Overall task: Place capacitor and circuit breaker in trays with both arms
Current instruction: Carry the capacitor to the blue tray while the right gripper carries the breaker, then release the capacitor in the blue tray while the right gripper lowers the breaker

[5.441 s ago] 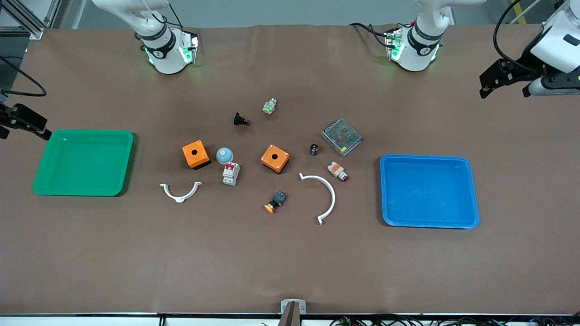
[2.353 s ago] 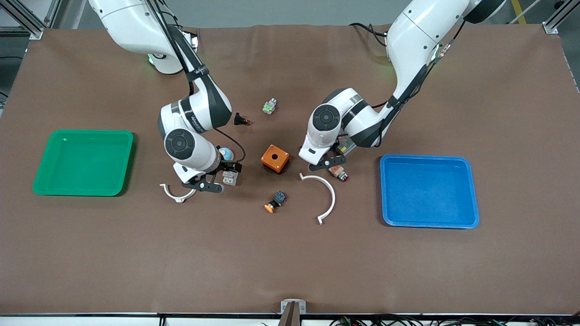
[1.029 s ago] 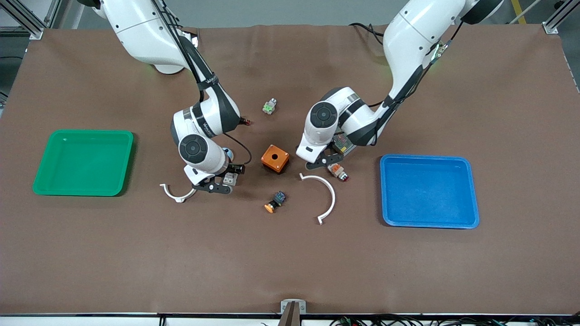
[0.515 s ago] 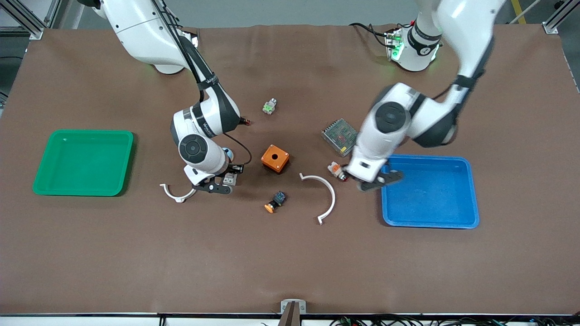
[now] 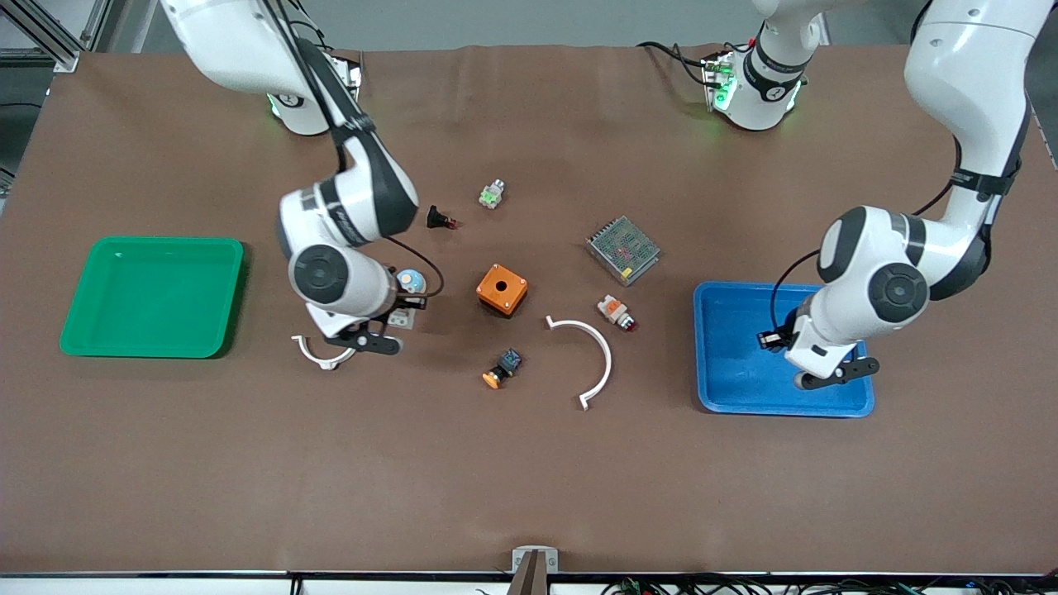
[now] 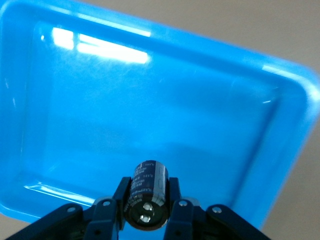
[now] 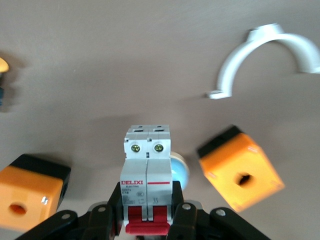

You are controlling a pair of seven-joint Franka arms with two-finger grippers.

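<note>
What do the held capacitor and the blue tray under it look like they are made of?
Capacitor: black printed sleeve, probably plastic film, over a black end face with two small bright spots, likely metal. Blue tray: glossy moulded plastic by its look, with bright glare streaks and rounded corners.

A brown mat [image 5: 529,463] covers the whole table, faintly creased near the robots' bases. Past its edge lies a grey floor [image 5: 512,21] with aluminium frame posts [image 5: 50,33] at the corners — a yellow floor line [image 5: 946,21] shows there. Cables [image 5: 744,585] run along the nearest edge — lighting is even.
</note>
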